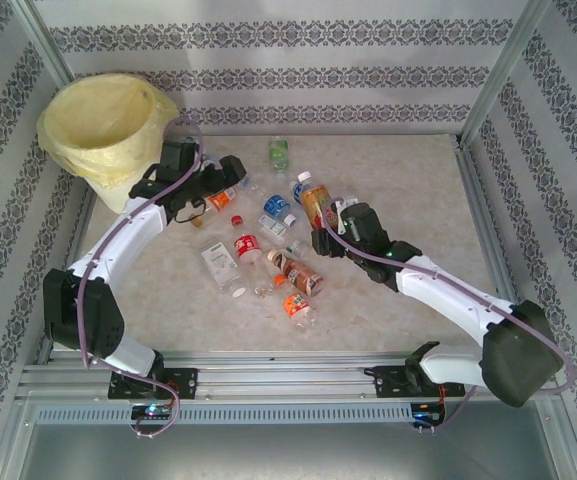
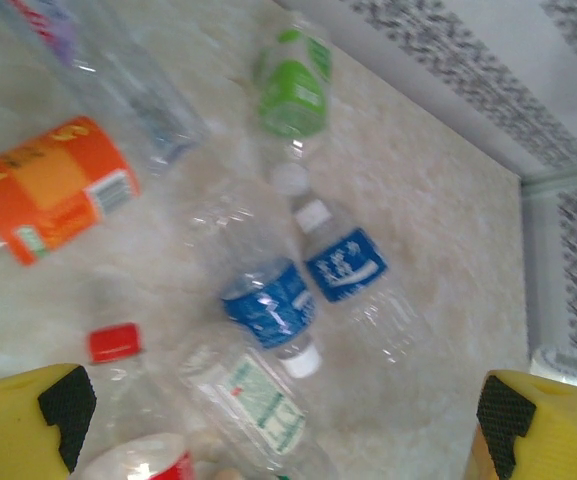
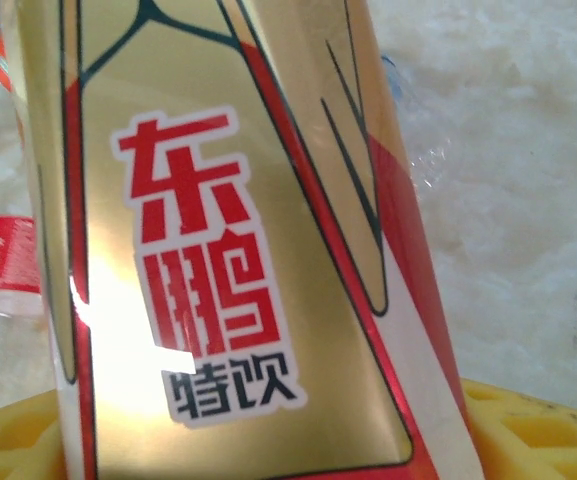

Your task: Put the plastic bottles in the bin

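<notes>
Desk [image 1: 408,170], bin [image 1: 118,165] at far-left corner. Left tool [image 1: 223,188] jaws wide open, over bottles [image 1: 298,275] scattered mid-desk. Right tool [image 1: 334,215] clamped on gold bottle [image 3: 218,250], right of scatter.

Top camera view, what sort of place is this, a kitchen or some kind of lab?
Probably a staged robot test cell: a marble-look table boxed in by aluminium frame posts and wallpapered panels, with two arms bolted to its near rail.

The tabletop [image 1: 418,200] is beige with a marbled finish. Wall panels [image 1: 288,40] with patterned grey bands enclose three sides. An aluminium rail [image 1: 288,380] runs along the near edge.
</notes>
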Controlling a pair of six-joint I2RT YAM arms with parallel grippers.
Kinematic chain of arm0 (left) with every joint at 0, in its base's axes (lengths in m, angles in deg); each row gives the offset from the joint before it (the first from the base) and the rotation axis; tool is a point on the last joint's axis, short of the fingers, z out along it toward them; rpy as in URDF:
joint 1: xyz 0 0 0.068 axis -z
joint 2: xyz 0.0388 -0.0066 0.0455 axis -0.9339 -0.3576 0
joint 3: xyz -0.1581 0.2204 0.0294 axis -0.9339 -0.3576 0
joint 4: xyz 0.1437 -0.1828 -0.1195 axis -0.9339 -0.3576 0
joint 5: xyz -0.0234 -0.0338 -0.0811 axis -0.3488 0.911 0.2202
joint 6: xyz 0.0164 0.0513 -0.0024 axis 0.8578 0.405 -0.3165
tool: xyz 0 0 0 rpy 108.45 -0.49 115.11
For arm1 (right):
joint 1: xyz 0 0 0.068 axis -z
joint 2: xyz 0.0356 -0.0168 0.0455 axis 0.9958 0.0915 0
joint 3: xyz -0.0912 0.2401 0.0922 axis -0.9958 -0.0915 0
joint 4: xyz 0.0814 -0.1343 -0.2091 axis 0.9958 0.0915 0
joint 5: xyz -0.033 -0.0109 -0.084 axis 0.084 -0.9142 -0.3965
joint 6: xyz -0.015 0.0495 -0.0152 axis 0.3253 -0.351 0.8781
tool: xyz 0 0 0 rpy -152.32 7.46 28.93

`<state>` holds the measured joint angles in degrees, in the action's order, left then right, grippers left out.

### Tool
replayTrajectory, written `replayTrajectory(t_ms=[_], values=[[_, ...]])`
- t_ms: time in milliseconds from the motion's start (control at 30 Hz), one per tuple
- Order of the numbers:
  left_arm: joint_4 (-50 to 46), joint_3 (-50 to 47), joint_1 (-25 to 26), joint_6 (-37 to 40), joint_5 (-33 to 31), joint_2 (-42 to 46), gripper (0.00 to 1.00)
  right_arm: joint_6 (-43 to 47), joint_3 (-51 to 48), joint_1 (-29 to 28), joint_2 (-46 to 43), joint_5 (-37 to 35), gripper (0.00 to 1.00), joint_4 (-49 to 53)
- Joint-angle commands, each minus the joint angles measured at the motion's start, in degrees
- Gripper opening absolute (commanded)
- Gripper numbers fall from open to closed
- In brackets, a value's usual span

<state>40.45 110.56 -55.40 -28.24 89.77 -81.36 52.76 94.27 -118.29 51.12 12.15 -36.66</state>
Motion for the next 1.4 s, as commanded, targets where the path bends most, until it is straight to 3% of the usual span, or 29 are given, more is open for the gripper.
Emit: replayTrajectory(t_ms=[0,333,767,900,1033,1133,1367], values=[[9.79,-0.74,3.30,1.06,8.35,-1.05,1.00,-4.79,-2.10,-0.39,-1.41,2.83,0.61,-7.98],[22.33,1.03,10.32,-0.70,21.67,-8.64,1.00,-15.97,-4.70,-0.29,1.31,6.90,0.60,-20.58],[22.87,5.32,14.26,-1.04,19.89,-15.13,1.00,-15.07,-3.09,-1.02,3.77,12.84,0.61,-24.88],[25.22,6.00,14.56,-2.61,21.36,-16.92,0.94,-14.55,-2.44,-1.44,4.42,12.92,0.61,-25.39],[25.68,6.55,14.88,-2.90,22.47,-17.73,0.77,-14.37,-1.14,-1.52,5.74,12.39,0.62,-25.95],[24.53,6.85,14.92,-1.77,22.66,-17.33,0.69,-14.31,-0.68,-1.48,6.32,11.70,0.62,-26.13],[20.81,8.23,14.83,1.60,20.98,-16.22,0.63,-12.48,0.24,-1.43,6.15,14.09,0.72,-25.10]])
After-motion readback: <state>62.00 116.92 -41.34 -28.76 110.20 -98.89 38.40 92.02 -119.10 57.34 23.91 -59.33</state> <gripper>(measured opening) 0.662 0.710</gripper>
